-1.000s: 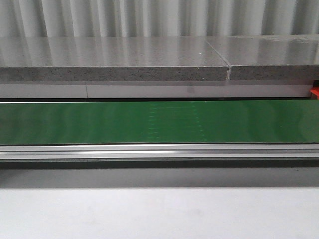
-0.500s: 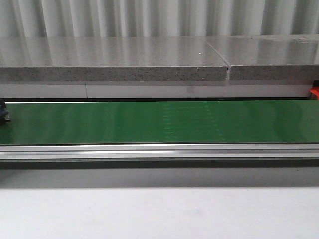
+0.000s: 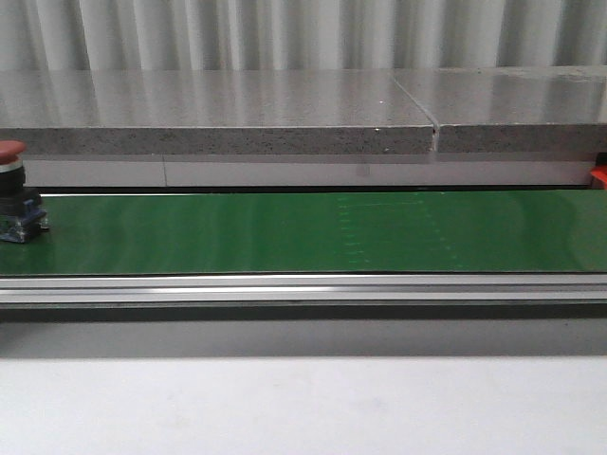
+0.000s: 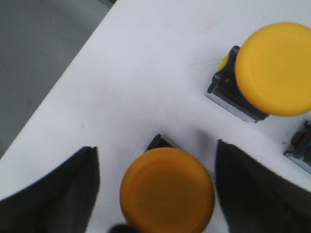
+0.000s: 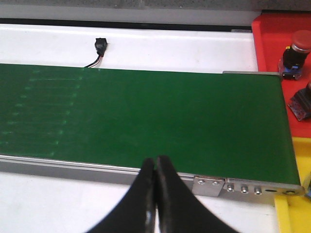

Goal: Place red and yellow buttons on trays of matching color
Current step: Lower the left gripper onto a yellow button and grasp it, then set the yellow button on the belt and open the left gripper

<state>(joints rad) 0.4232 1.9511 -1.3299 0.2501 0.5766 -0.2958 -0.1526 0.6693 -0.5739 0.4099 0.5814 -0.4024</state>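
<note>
Riding the left end of the green conveyor belt (image 3: 303,232) in the front view, a red button (image 3: 13,192) is only partly in frame and well apart from the red tray (image 5: 279,36), which the right wrist view shows at the belt's far end with one red-capped button (image 5: 295,54) already standing in it and a dark second piece (image 5: 302,103) that is too cropped to name. The right gripper (image 5: 155,167) hovers over the belt's near rail with its jaws pressed together, holding nothing, so the step in hand looks like waiting for the red button to arrive; the next move would call for opening those jaws and timing a descent onto the cap as it passes. In the left wrist view two yellow buttons are countable on a white tabletop (image 4: 146,73): one yellow button (image 4: 167,190) sits between the widely spread jaws of the left gripper (image 4: 160,187), whether touched or not I cannot tell, and a second yellow button (image 4: 272,70) stands near it, with a sliver of a third item (image 4: 301,145) at the edge. A strip of yellow tray (image 5: 291,216) shows beside the belt end
</note>
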